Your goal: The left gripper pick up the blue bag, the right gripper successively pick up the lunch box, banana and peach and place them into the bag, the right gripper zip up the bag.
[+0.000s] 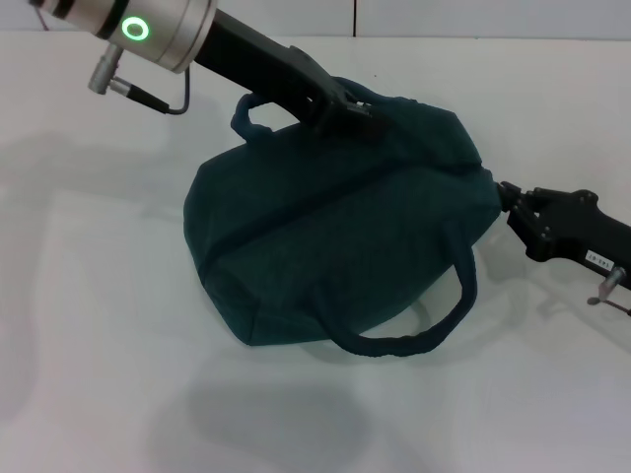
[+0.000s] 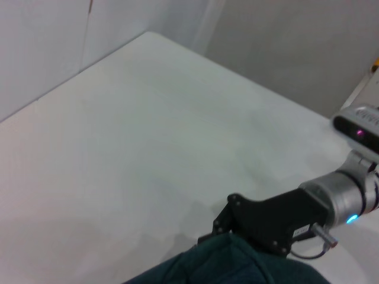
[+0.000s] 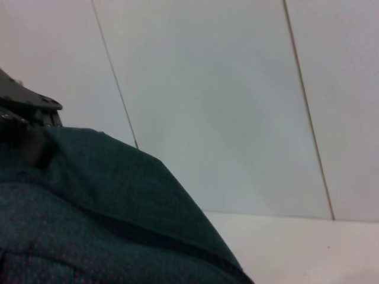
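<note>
The blue bag [image 1: 335, 246] lies on the white table, looks closed, and bulges. Its edge also shows in the left wrist view [image 2: 237, 266] and fills the lower part of the right wrist view [image 3: 89, 201]. My left gripper [image 1: 350, 113] is shut on the bag's top edge, next to the far handle [image 1: 246, 110]. My right gripper [image 1: 500, 190] is pinched shut at the bag's right end, where the zipper line ends; it also shows in the left wrist view [image 2: 222, 234]. The zipper pull is hidden. The lunch box, banana and peach are out of view.
The bag's near handle [image 1: 434, 330] loops out over the white table [image 1: 99, 374] toward the front. A white wall [image 3: 237, 89] stands behind the table.
</note>
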Controlling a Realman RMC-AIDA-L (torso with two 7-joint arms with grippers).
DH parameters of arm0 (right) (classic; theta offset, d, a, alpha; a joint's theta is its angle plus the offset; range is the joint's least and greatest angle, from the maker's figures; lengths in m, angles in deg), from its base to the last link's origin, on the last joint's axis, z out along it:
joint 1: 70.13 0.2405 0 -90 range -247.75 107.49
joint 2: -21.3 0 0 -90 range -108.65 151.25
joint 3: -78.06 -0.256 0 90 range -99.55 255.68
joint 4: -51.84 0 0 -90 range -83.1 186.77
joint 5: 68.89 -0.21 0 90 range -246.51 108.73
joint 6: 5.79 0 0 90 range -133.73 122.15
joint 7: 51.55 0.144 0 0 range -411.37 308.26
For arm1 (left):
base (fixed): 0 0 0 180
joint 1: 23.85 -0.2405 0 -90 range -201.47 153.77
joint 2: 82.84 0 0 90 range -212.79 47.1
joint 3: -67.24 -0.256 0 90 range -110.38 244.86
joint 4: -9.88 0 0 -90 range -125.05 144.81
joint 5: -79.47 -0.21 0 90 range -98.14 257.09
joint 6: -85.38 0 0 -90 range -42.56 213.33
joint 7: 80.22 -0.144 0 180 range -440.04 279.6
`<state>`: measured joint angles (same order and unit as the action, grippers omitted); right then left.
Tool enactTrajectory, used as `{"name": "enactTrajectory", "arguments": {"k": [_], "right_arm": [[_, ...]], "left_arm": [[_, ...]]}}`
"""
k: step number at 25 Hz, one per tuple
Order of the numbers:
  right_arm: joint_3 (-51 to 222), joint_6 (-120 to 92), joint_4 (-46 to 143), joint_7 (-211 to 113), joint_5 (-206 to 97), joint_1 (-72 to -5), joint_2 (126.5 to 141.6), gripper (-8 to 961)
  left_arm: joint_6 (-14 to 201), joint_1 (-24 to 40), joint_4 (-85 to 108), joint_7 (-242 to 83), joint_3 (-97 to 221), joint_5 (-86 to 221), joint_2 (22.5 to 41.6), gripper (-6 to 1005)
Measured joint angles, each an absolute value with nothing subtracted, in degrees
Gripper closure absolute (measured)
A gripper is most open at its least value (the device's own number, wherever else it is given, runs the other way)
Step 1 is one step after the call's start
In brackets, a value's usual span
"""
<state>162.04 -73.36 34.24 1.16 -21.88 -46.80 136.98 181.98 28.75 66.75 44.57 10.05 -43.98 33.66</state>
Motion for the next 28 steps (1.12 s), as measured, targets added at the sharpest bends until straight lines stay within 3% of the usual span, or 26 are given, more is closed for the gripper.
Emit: {"name": "enactTrajectory", "arguments": {"k": [3,7,14,18,19,26,28], "right_arm": [[162.34,-74.06,35.26,1.96,-21.79,-47.11,136.77,918],[162.2,-75.05,35.4,1.98,-21.77,-48.29,136.67,918],[159.03,-75.77,35.52,2.0,-22.38,-50.58,136.74,674],[152.92,-77.71,35.64,2.02,-22.46,-52.36,136.88,493],[152.92,-77.71,35.64,2.02,-22.46,-52.36,136.88,468],[142.2,-91.31,36.27,1.55,-22.5,-54.97,136.71,290],[139.64,-95.59,36.19,1.51,-22.48,-55.43,136.63,285]], "left_arm": [[181.23,27.48,67.12,43.34,10.11,-41.7,33.8,927],[178.97,25.34,67.46,40.83,10.12,-38.34,33.9,841],[173.75,16.37,68.93,28.38,13.43,-24.63,35.43,691],[173.63,12.46,68.66,21.32,16.85,-18.4,36.42,527],[173.83,8.13,66.27,15.16,18.57,-10.54,36.54,486],[179.46,-1.04,56.75,-0.97,18.99,0.9,36.06,404],[181.32,-3.4,54.29,-5.53,19.07,1.77,35.97,403]]}}
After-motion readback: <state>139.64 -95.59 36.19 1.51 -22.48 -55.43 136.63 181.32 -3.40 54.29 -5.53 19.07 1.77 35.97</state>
